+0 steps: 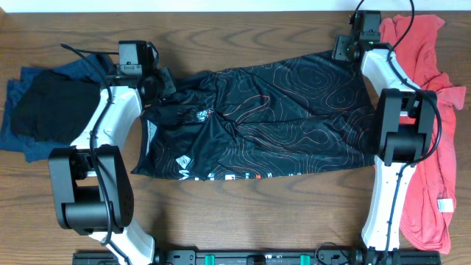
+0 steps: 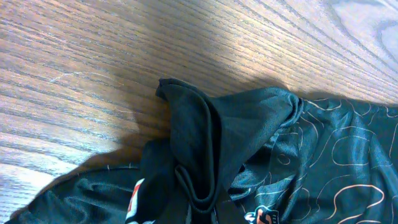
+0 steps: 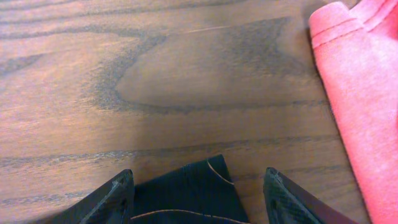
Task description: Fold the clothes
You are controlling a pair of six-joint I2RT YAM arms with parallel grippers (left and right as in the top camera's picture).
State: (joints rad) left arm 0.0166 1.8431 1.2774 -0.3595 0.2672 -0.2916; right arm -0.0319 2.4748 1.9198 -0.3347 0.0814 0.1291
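While my left gripper (image 1: 160, 79) clenches bunched jersey (image 2: 311, 155) sleeve, my right gripper (image 3: 199, 198) gapes wide, fingers (image 3: 118, 194) straddling jersey corner on wooden table (image 3: 186, 81), red garment (image 3: 360, 93) lying near

No text is proving legible. The black jersey (image 1: 294, 103) is carrying a badge (image 1: 202, 114) near the left gripper (image 1: 163, 82) and white-and-red lettering (image 1: 221, 175) farther from it, both too small to read.
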